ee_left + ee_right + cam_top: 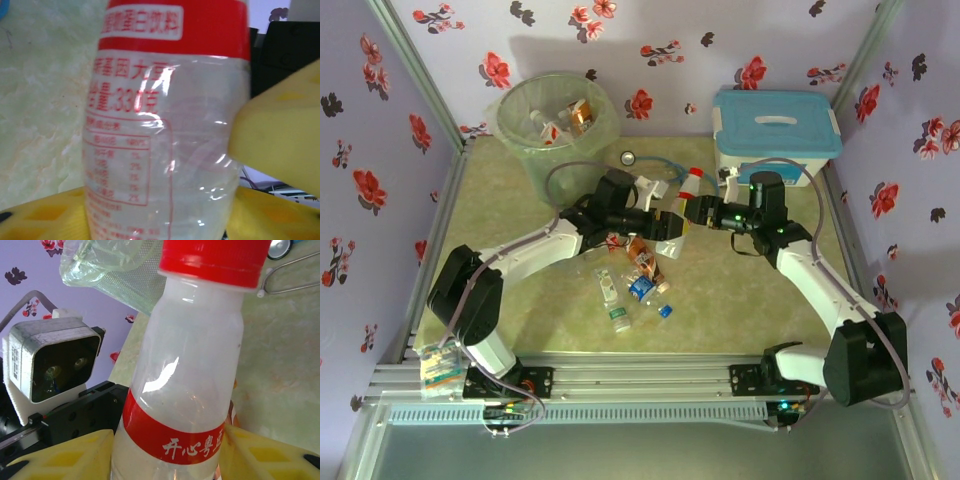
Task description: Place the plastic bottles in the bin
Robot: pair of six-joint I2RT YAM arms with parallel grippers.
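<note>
Loose bottles (635, 285) lie on the table (520, 295) near the arm bases. Beyond them, at mid-table, the left gripper (165, 195) and right gripper (170, 457) both clamp one red-capped bottle (692, 187). The bin (525, 150) stands far left and contains binned bottles (565, 120).

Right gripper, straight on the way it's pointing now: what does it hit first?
Past the red-capped bottle it holds, the right gripper would probably meet the left gripper first, its wrist camera facing close ahead; the bin lies beyond. Depth is unclear.
</note>
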